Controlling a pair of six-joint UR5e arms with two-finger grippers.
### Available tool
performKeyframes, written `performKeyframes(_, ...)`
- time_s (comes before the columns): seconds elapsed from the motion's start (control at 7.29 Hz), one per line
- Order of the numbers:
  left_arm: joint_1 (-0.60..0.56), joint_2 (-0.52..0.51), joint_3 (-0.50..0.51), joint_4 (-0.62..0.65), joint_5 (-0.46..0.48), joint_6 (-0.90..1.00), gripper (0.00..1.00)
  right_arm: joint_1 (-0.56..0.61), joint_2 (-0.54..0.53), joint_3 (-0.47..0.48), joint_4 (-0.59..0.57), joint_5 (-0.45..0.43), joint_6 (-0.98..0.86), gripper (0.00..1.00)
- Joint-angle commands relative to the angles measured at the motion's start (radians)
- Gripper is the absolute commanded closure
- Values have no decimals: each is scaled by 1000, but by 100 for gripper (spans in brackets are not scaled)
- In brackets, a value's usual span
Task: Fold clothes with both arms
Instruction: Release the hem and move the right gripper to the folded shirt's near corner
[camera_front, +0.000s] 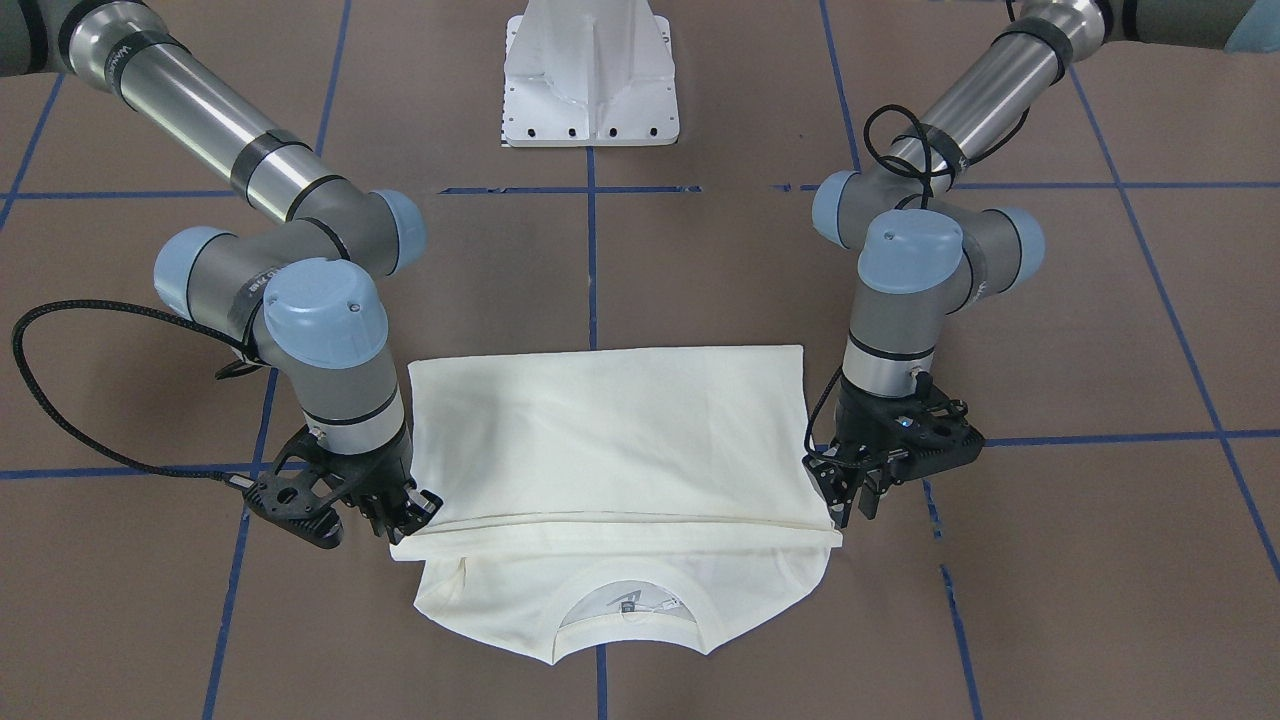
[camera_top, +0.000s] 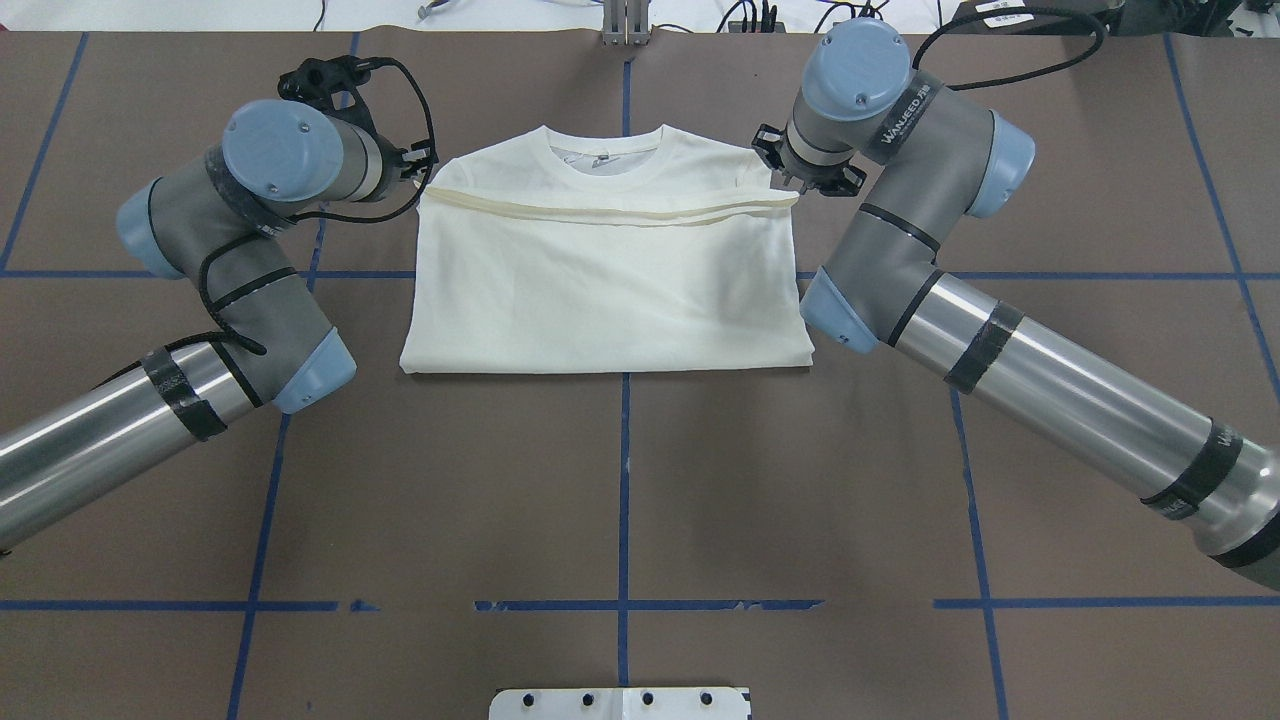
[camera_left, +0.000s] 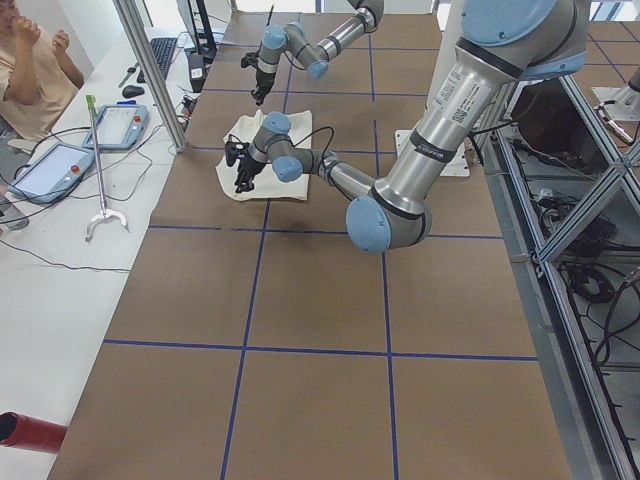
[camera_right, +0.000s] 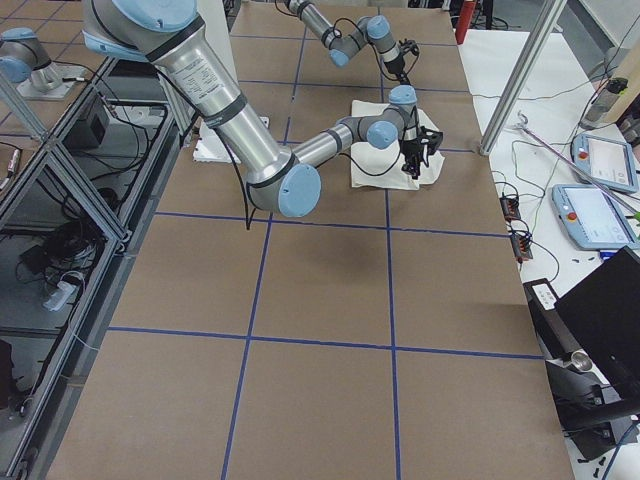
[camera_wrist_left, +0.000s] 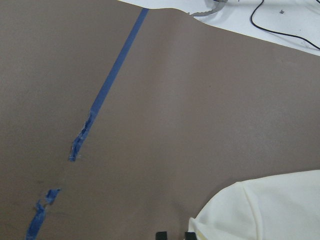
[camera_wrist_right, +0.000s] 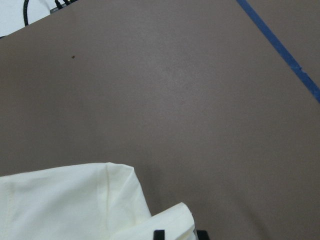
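Observation:
The cream-white T-shirt (camera_front: 610, 430) lies in the middle of the brown table, folded in half with its plain back up. Its hem edge lies across the chest just short of the ribbed neck (camera_front: 625, 600). The cat print is hidden. My left gripper (camera_front: 850, 510) is opening at one hem corner, low over the table. My right gripper (camera_front: 410, 515) is opening at the other corner. From overhead the shirt (camera_top: 600, 290) lies between the left gripper (camera_top: 422, 178) and the right gripper (camera_top: 797, 188). Cloth (camera_wrist_left: 270, 210) shows beside the left fingertips and cloth (camera_wrist_right: 60, 205) between the right ones.
The white pedestal base (camera_front: 590, 80) stands at the robot's edge of the table. Blue tape lines (camera_top: 624, 480) cross the brown surface. Beyond the table's far edge is a white desk with tablets (camera_left: 50, 170), a metal pole (camera_left: 150, 70) and a seated person (camera_left: 25, 60).

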Motion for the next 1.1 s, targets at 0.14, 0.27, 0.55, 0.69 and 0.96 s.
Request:
performKeyframes(0.14, -22, 85, -165, -33, -106, -10, 36, -77, -287, 413, 5, 86, 82, 0)
performKeyframes(0.27, -22, 122, -200, -33, -146, -12, 35, -115, -313, 448, 5, 76, 181, 0)
performKeyframes(0.55, -14, 125, -193, -34, -144, -9, 35, -197, -322, 432, 3, -19, 372, 11)
performKeyframes(0.69, -13, 124, -198, -33, -143, -10, 35, -217, -322, 412, 5, -26, 442, 14)
performKeyframes(0.96, -11, 124, -199, -33, -142, -9, 35, -235, -324, 396, 5, -47, 461, 22)
